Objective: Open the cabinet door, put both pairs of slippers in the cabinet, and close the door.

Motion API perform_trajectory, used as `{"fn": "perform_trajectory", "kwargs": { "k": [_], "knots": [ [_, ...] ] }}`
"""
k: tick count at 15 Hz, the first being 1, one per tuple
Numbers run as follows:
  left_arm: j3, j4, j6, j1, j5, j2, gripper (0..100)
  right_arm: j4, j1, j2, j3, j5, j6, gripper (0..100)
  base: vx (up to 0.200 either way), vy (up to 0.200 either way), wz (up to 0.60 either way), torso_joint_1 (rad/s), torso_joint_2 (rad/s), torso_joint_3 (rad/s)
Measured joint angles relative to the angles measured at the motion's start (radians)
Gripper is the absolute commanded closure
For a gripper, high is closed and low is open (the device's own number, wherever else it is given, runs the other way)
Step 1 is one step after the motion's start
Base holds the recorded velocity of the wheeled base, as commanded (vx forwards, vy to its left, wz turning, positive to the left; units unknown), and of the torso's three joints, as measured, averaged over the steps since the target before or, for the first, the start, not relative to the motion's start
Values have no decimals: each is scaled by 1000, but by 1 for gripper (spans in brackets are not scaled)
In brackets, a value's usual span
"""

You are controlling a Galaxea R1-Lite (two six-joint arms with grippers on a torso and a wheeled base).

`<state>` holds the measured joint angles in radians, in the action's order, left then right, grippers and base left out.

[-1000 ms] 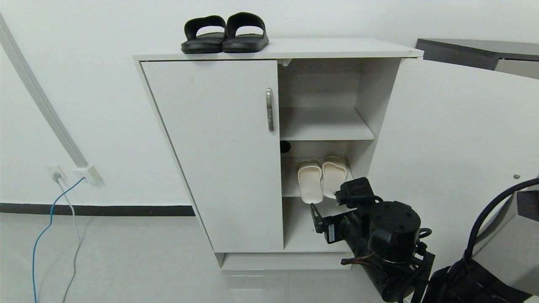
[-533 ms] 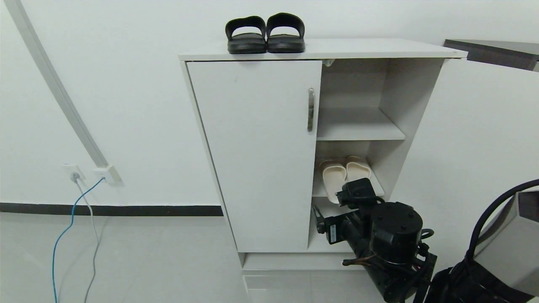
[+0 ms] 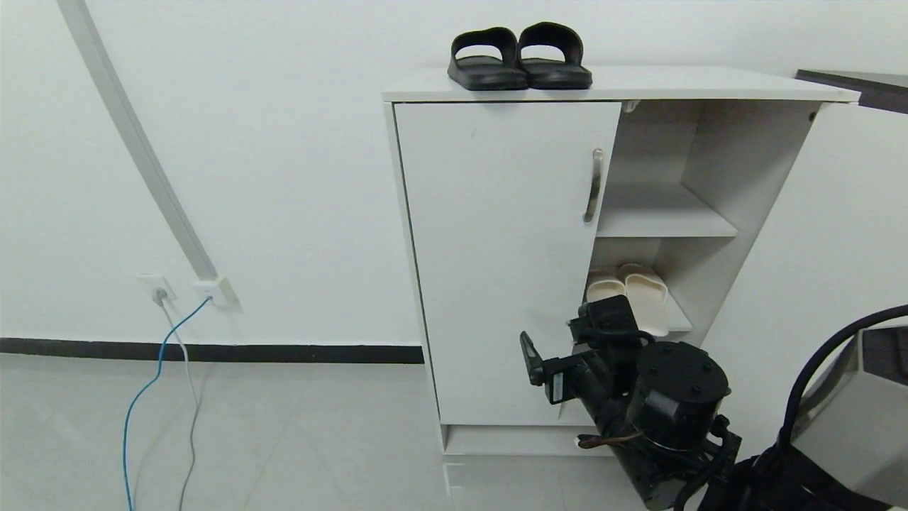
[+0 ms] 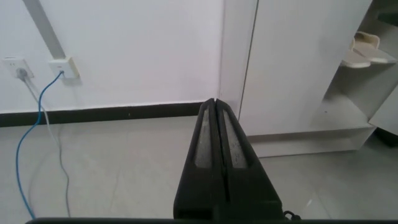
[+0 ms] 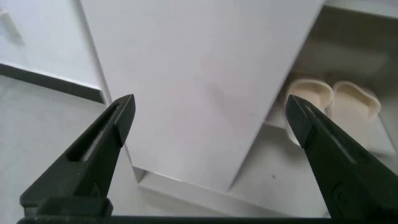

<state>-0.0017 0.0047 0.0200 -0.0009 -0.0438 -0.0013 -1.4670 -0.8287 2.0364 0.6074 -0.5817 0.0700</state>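
Wide open and holding nothing, the right pincer hangs low in the right part of the head view, just in front of the foot of the cabinet. The left pincer has its two fingers pressed flat together, empty, above the floor. The left door is shut, its metal handle at centre right. The right door stands swung out at the right edge. The black slippers sit side by side on the cabinet top, upper centre. The cream slippers lie on the middle shelf inside, partly hidden by the shut door's edge. At lower left, a blue cable trails from a wall socket.
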Motion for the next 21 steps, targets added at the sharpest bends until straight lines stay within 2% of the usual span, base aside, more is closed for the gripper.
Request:
{"fn": "perform_trajectory", "kwargs": {
  "k": [21],
  "knots": [
    [0, 0, 0, -1, 2, 0, 100, -23, 11, 22, 4, -1, 17, 0, 0, 0, 0, 0, 0, 0]
  ]
}}
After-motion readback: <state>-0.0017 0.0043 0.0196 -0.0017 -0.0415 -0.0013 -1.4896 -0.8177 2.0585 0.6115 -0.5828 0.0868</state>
